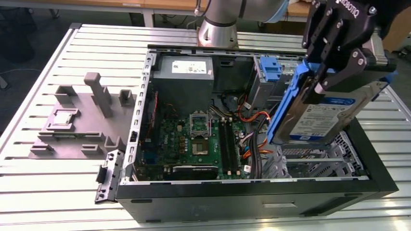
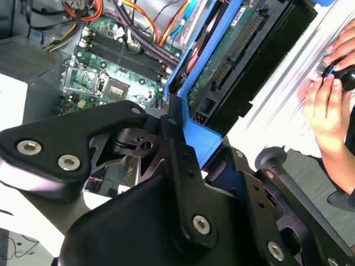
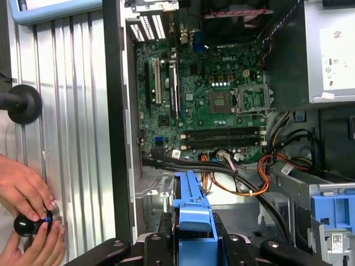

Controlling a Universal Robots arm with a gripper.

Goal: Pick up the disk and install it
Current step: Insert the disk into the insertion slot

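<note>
Exterior view: the gripper (image 1: 337, 77) is clamped shut on the disk (image 1: 324, 120), holding it tilted in the air above the drive cage (image 1: 308, 161) of the open computer case (image 1: 257, 188). Pick-up's done and install is in hand; I'd say it calls for squaring the disk to that cage. Second wrist view: the disk's circuit side shows, and a person's hand (image 2: 327, 111) grips a black knob. First wrist view: the case holds a motherboard (image 3: 205, 100), cables (image 3: 244, 183) and a power supply (image 3: 333, 50).

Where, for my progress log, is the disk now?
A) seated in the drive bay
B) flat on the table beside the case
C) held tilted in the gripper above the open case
C: the gripper is shut on the disk, which hangs tilted above the open case.
</note>
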